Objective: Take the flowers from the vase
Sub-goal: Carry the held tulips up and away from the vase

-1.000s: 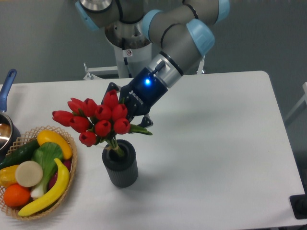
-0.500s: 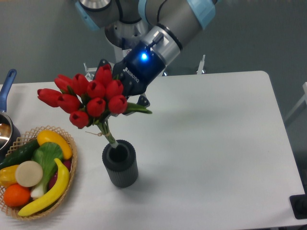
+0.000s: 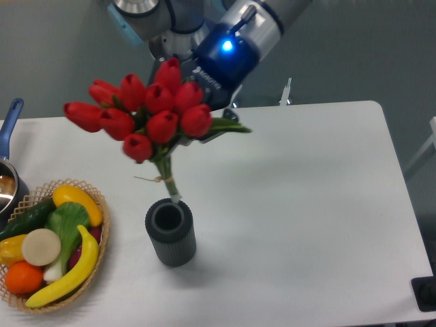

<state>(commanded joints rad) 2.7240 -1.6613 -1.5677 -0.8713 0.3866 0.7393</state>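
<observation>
Raised since the earlier frame, the bunch of red tulip flowers [image 3: 151, 116], apparently clamped by the mostly hidden gripper [image 3: 204, 119], has stem tips clearing the dark ribbed cylindrical vase [image 3: 170, 232] below; extraction appears essentially complete.

On my white table [image 3: 306, 204] a wicker basket [image 3: 102, 235] sat at the front left corner, holding a banana [image 3: 68, 269], an orange [image 3: 24, 277], a cucumber [image 3: 27, 218] and a leafy green [image 3: 67, 221]. Just behind it, a pot with a blue handle [image 3: 10, 122] stood at the left edge.
</observation>
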